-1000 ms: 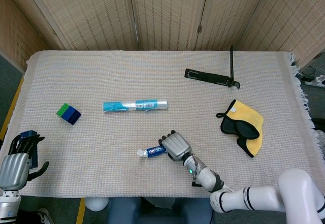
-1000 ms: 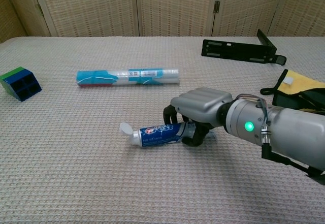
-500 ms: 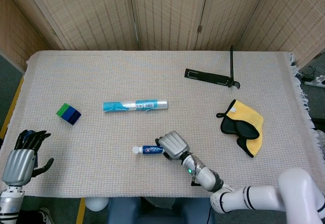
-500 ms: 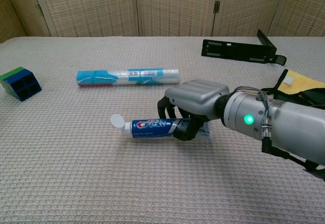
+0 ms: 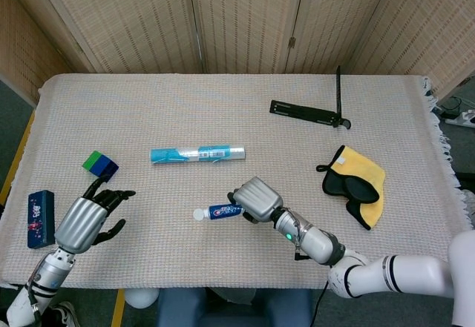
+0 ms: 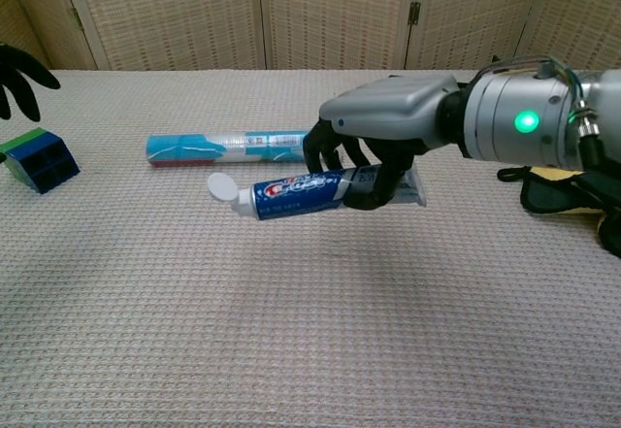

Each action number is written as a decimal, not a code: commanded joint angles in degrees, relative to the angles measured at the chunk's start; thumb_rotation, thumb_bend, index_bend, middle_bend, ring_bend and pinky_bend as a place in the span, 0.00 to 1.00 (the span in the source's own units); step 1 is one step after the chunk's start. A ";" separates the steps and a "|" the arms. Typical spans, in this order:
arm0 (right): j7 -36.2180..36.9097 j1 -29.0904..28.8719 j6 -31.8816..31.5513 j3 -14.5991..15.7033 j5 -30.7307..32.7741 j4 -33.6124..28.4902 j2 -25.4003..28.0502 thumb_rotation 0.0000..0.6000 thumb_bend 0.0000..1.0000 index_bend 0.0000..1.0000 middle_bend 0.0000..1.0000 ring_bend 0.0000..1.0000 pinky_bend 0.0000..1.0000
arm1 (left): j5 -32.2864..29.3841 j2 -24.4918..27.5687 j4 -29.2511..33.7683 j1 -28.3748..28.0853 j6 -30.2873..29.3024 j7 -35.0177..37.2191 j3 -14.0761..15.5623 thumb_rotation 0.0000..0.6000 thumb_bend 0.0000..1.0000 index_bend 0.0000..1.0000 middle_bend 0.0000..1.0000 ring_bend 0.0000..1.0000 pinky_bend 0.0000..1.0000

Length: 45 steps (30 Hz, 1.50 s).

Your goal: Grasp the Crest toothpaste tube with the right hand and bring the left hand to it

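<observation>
My right hand [image 5: 256, 197] [image 6: 383, 137] grips the blue Crest toothpaste tube [image 5: 217, 211] [image 6: 291, 195] and holds it off the cloth, its white cap pointing left. My left hand [image 5: 87, 218] hovers over the table's near left part with its fingers spread and nothing in it. It is well to the left of the tube. In the chest view only its dark fingertips [image 6: 21, 71] show at the upper left edge.
A long light-blue tube [image 5: 197, 153] [image 6: 243, 147] lies behind the toothpaste. A green and blue block [image 5: 100, 166] [image 6: 37, 158] sits at the left, a small dark blue box [image 5: 40, 218] near the left edge. A black bracket [image 5: 312, 112] and a yellow cloth [image 5: 356, 182] lie at the right.
My right hand has lifted the toothpaste tube off the cloth. My left hand has moved in from the near left corner toward the middle and uncovered the dark blue box.
</observation>
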State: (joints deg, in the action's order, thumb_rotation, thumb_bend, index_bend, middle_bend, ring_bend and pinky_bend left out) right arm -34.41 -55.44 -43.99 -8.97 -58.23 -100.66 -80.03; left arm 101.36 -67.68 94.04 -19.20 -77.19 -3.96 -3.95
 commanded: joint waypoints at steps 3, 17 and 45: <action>-4.96 -4.20 0.98 0.16 5.50 -2.97 3.01 1.00 0.53 0.78 0.65 0.68 0.59 | 3.18 0.04 2.95 -5.19 6.88 -4.29 1.06 1.00 0.54 0.25 0.70 0.68 0.54; -7.08 -8.84 -1.81 1.91 11.33 -3.58 1.90 1.00 0.53 0.78 0.65 0.68 0.59 | 1.37 -3.34 6.11 -10.21 14.69 -12.04 1.88 1.00 0.70 0.23 0.86 0.79 0.61; 10.06 -4.36 -6.32 0.28 0.27 -2.43 -0.38 1.00 0.53 0.81 0.68 0.69 0.60 | -4.68 -4.18 4.69 -9.44 11.57 -9.66 3.05 1.00 0.70 0.22 0.85 0.76 0.59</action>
State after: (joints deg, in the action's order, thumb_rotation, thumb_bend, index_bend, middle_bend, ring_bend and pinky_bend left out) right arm -25.16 -60.40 -49.98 -8.69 -57.31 -103.39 -80.11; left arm 97.39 -71.82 98.39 -28.93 -65.02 -14.81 -0.73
